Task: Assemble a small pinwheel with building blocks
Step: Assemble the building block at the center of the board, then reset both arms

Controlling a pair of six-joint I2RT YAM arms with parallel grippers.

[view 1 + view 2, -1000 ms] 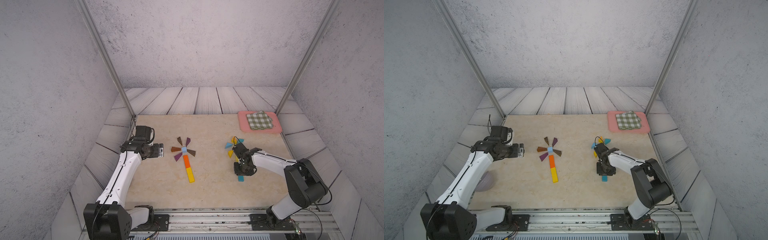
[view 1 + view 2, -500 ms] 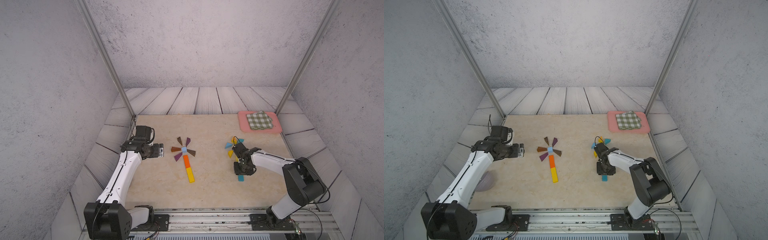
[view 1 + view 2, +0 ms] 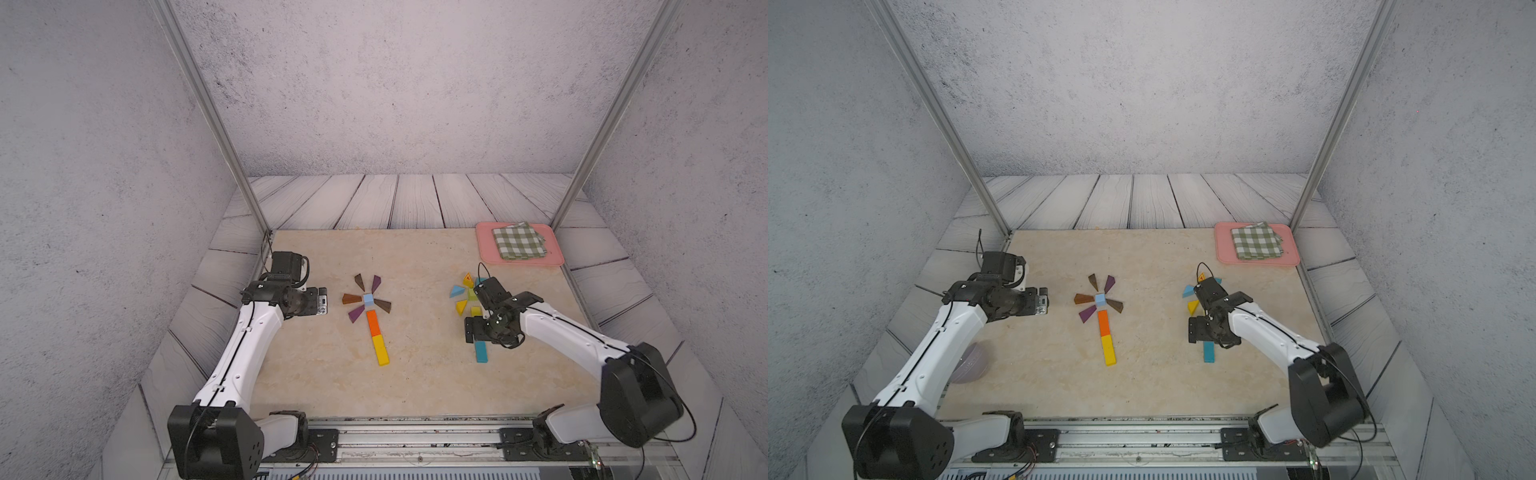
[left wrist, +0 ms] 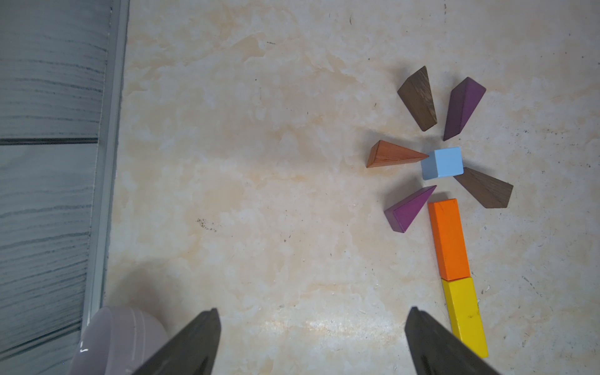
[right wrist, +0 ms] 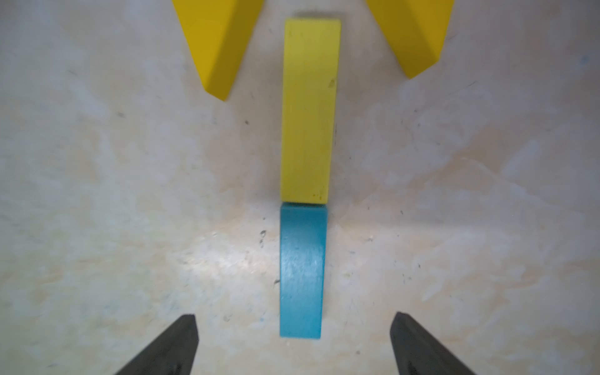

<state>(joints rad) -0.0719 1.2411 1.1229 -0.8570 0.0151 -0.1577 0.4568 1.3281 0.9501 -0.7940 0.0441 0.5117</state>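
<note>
Found teal bar (image 5: 302,272) flat on table (image 5: 97,194), end touching yellow bar (image 5: 308,110) at its twelve o'clock. Straddled by right claw (image 5: 293,321), released, grasping nothing. Noted left claw (image 4: 313,311) open too, empty, at nine o'clock of blue cube (image 4: 442,162) ringed by wedges (image 4: 418,97).

You will find no word, brand or number here that can be read. The one sign-like mark is a red triangle outline on a yellow block (image 3: 468,279), which lies near the right gripper (image 3: 475,332), on its far side past the wrist. A pale plate (image 3: 321,300) on the left gripper (image 4: 311,339) bears dark specks too small for you to read.
</note>
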